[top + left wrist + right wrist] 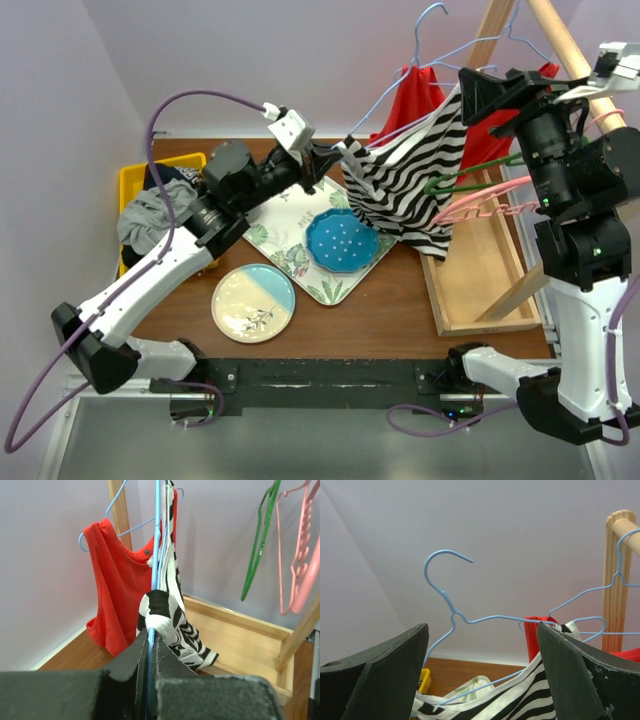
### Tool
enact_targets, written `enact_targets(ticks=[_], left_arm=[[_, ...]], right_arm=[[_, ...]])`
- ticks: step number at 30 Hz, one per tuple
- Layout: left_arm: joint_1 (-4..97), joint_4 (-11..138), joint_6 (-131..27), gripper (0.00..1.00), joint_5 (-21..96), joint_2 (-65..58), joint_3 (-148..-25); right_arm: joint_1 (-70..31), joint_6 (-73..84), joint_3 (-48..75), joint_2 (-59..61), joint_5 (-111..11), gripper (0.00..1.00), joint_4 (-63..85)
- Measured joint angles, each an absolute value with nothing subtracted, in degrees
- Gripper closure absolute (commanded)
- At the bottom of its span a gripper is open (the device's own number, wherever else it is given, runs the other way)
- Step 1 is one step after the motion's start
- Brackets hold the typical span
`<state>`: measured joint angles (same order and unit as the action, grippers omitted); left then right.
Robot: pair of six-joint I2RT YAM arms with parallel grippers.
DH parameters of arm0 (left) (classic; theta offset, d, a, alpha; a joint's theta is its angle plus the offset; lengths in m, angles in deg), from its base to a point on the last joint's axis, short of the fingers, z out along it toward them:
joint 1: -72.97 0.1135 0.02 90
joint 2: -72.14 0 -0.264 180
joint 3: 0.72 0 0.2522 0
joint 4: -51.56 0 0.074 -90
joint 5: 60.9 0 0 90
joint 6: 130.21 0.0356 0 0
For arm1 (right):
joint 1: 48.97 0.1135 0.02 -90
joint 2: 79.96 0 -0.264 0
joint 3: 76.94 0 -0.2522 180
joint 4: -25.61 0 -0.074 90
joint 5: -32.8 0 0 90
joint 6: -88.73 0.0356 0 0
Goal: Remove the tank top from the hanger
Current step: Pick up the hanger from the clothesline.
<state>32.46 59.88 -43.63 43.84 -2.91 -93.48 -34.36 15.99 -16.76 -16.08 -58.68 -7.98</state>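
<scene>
Left gripper clamped on blue hanger wire (striped tank top bunched there); right gripper spread wide, far right.

Soft, even light filled the room from above, and the pale wall took it without glare. Shadows on the wooden table were faint and blurred at the edges. Seen from the wrists, the left fingers and right fingers loomed dark and out of focus. The blue hanger stood crisp against the bright wall. The overhead view leaned slightly at its sides.
</scene>
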Motion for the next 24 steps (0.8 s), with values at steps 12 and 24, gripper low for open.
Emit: enact_targets(ticks=[12, 24], left_arm=[[32.5, 70.4, -46.3, 1.0, 47.3, 12.8, -84.0], [32.5, 70.7, -52.0, 1.0, 52.3, 14.6, -81.9]], right_arm=[[-34.4, 14.5, -16.7, -13.0, -41.7, 0.31, -8.2], [-34.3, 17.5, -8.0, -12.7, -29.5, 0.4, -2.6]])
